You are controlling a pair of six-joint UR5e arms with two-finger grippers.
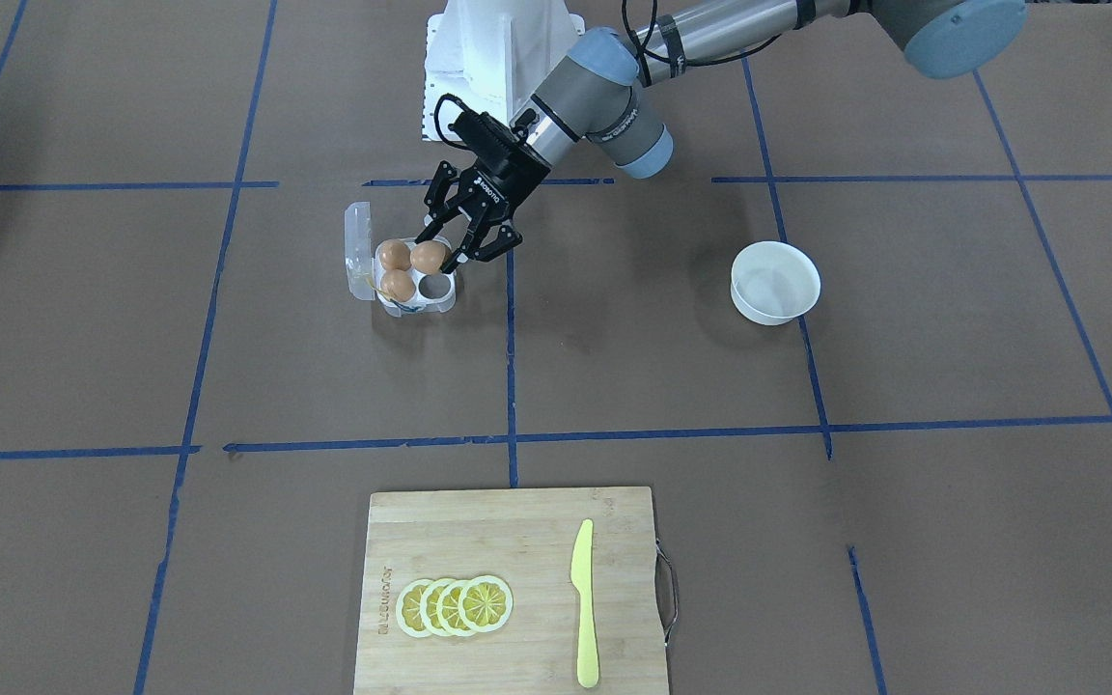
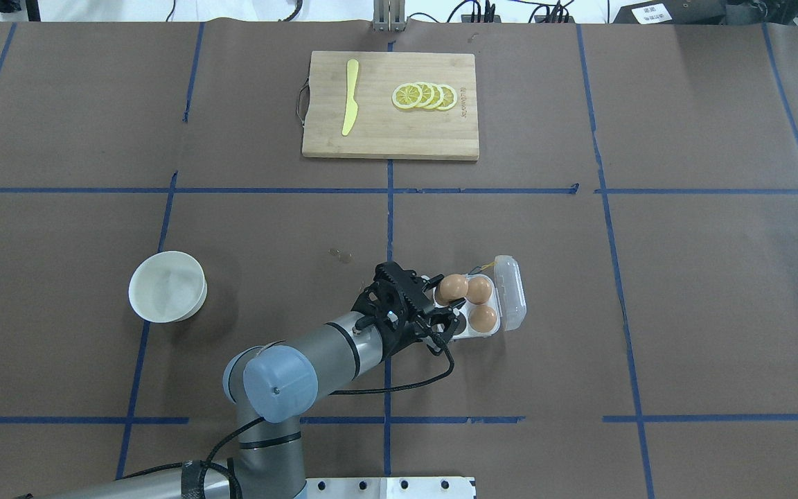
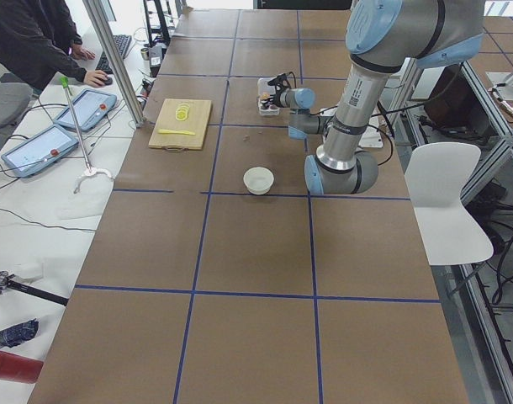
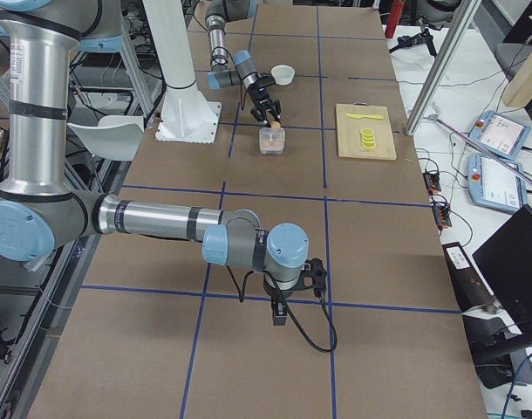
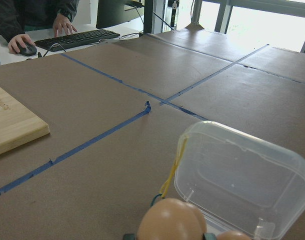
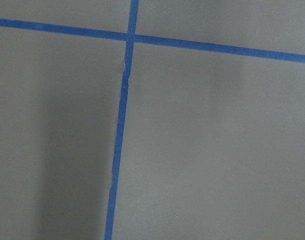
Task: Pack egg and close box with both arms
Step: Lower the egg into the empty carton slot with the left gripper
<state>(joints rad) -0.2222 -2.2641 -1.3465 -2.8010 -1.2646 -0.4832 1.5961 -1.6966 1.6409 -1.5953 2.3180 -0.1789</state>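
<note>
The clear egg carton (image 1: 413,301) stands on the brown table with its lid (image 2: 513,291) hinged open. Two orange-brown eggs (image 2: 479,290) (image 2: 483,317) sit in its cells. My left gripper (image 1: 442,251) is shut on a third egg (image 1: 429,257) and holds it over the carton's near row, beside an empty cell (image 1: 437,286). In the left wrist view that egg (image 5: 172,222) fills the bottom edge in front of the lid (image 5: 242,180), with the yellow string (image 5: 173,165) beside it. My right gripper (image 4: 292,292) shows only in the exterior right view, far from the carton; it is open.
A white bowl (image 2: 167,286) stands to the left of my left arm. A wooden cutting board (image 2: 385,132) with lemon slices (image 2: 425,95) and a yellow knife (image 2: 349,97) lies at the far side. The white pedestal (image 1: 493,48) is at the robot's base.
</note>
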